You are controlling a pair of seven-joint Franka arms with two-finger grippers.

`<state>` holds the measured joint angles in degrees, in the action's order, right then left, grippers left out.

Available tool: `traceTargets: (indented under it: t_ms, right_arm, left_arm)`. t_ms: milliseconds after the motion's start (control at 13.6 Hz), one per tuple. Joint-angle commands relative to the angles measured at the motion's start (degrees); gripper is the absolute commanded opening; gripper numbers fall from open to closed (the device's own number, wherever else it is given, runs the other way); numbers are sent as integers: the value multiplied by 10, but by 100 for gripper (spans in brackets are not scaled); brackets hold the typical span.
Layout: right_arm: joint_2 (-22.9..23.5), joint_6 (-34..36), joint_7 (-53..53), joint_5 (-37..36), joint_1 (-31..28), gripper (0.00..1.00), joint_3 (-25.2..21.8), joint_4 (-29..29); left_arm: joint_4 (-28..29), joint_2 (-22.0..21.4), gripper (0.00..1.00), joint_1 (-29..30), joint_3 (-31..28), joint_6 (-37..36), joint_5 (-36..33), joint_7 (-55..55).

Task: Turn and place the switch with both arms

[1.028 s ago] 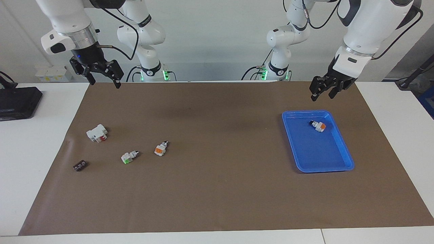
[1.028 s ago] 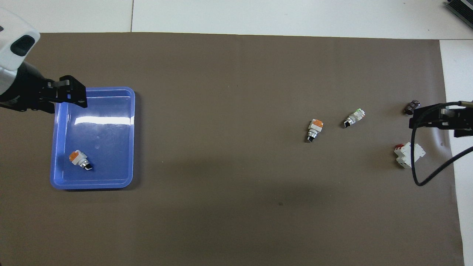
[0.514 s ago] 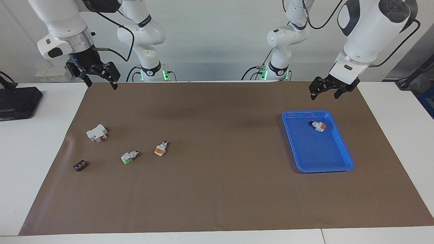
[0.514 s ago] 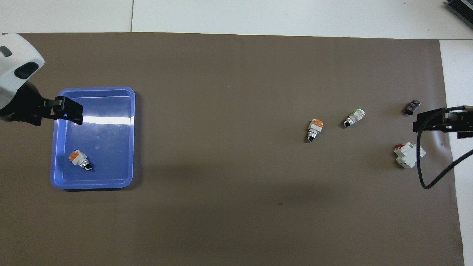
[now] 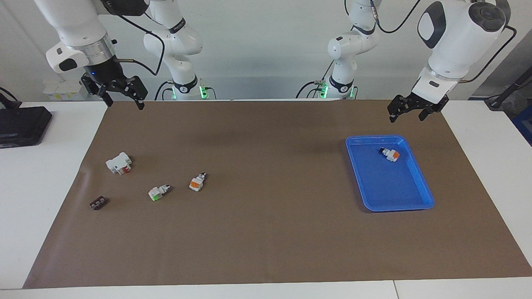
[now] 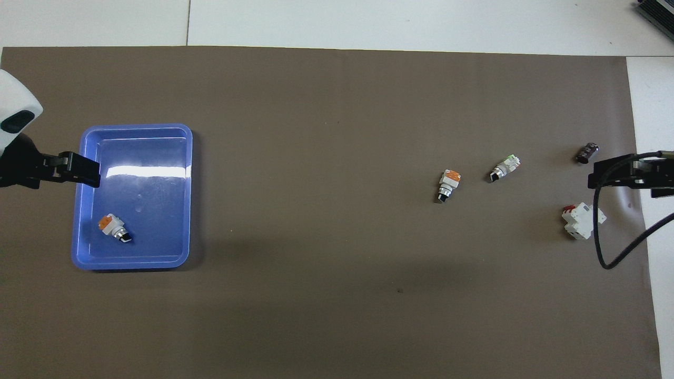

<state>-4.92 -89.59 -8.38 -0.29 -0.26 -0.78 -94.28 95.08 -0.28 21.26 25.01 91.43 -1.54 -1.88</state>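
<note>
Two switches lie on the brown mat toward the right arm's end: one orange face up [image 5: 196,182] [image 6: 447,184], one green face up [image 5: 158,192] [image 6: 504,169]. A third switch, showing orange [image 5: 390,154] [image 6: 112,227], lies in the blue tray [image 5: 390,207] [image 6: 131,263]. My left gripper [image 5: 407,117] [image 6: 87,173] is open and empty, raised over the mat by the tray's edge at the left arm's end. My right gripper [image 5: 126,104] [image 6: 597,176] is open and empty, raised over the mat's edge at the right arm's end.
A white block with a red part [image 5: 119,162] [image 6: 582,221] and a small dark strip [image 5: 98,203] [image 6: 586,152] lie on the mat near the two loose switches. A black device [image 5: 20,124] sits on the white table past the mat's edge.
My left gripper has moved off the tray toward the left arm's end of the table. My right gripper has barely moved and is now still. The switches have not moved.
</note>
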Motion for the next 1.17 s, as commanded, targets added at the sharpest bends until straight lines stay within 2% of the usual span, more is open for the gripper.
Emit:
traceTargets:
  t_ms: [0,367,514,954,1101]
  right_arm:
    - [-7,6,13,10,-7,100,2,-6]
    - [-7,6,13,10,-7,100,2,-6]
    - [-8,6,13,10,-7,100,2,-6]
    - [-7,6,13,10,-7,100,2,-6]
    - [-8,6,13,10,-7,100,2,-6]
  left_arm:
    - [25,-17,99,4,0,34,2,8]
    - [26,-15,99,4,-3,60,6,8]
    - [23,-11,99,-9,-32,74,5,8]
    - [19,-10,99,-185,-200,89,4,6]
    - [17,-11,99,-228,-238,89,4,6]
